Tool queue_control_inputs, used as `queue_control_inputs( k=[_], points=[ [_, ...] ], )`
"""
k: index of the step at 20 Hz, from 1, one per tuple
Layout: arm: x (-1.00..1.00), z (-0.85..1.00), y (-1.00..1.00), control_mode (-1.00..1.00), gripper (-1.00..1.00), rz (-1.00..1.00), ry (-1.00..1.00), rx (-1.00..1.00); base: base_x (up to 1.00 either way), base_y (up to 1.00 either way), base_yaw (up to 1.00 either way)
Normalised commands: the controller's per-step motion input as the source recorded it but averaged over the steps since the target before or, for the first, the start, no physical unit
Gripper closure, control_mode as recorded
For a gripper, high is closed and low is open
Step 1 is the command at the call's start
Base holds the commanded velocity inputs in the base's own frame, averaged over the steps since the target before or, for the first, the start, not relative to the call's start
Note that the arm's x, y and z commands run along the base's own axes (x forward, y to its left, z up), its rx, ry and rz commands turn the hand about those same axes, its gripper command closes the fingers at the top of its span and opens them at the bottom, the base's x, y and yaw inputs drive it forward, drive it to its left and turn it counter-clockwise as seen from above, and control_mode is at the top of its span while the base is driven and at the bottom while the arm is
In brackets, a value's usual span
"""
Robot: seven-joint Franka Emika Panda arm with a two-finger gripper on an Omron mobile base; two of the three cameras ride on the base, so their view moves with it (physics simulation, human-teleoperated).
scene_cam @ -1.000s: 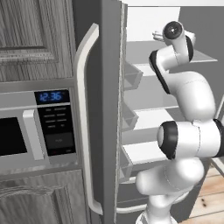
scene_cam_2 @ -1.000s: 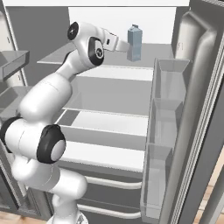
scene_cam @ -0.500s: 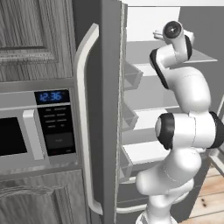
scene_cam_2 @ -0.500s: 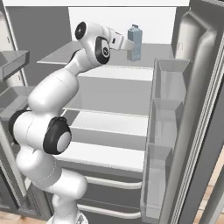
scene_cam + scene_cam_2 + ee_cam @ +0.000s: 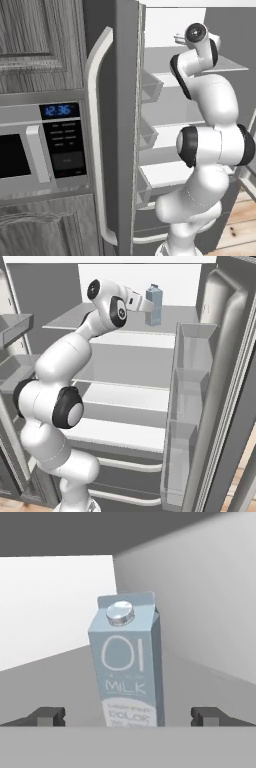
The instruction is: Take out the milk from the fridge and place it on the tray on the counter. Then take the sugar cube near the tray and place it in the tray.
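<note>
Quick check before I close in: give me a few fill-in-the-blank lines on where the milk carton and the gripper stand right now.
1. The pale blue-grey gable-topped milk carton stands ____ on the white shelf of the grey fridge.
2. The gripper is ____, one fingertip on each side of the carton.
3. The round cap on the carton is ____ in colour.
4. The silver microwave has a clock lit in ____.

Missing words: upright; open; silver; blue

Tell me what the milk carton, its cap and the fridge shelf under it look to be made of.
Milk carton: looks like matte printed paperboard, with flat folded panels, a gable top and printed lettering. Cap: a glossy silver-grey disc, probably plastic, possibly metal; the sheen leaves it open. Fridge shelf: a smooth, pale grey, even slab, likely plastic or frosted glass. Everything is rendered, so these are guesses from looks.
</note>
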Motion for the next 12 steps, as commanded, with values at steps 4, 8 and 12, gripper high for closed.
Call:
queue_control_inputs(
  k=[4, 8, 12],
  points=[
    [0.17, 0.01, -0.01, -1.00, -1.00, 0.00, 0.00, 0.00, 0.00, 0.00, 0.00],
    [0.06, 0.00, -0.21, -1.00, -1.00, 0.00, 0.00, 0.00, 0.00, 0.00, 0.00],
    [0.09, 0.00, -0.13, -1.00, -1.00, 0.00, 0.00, 0.00, 0.00, 0.00, 0.00]
  ],
)
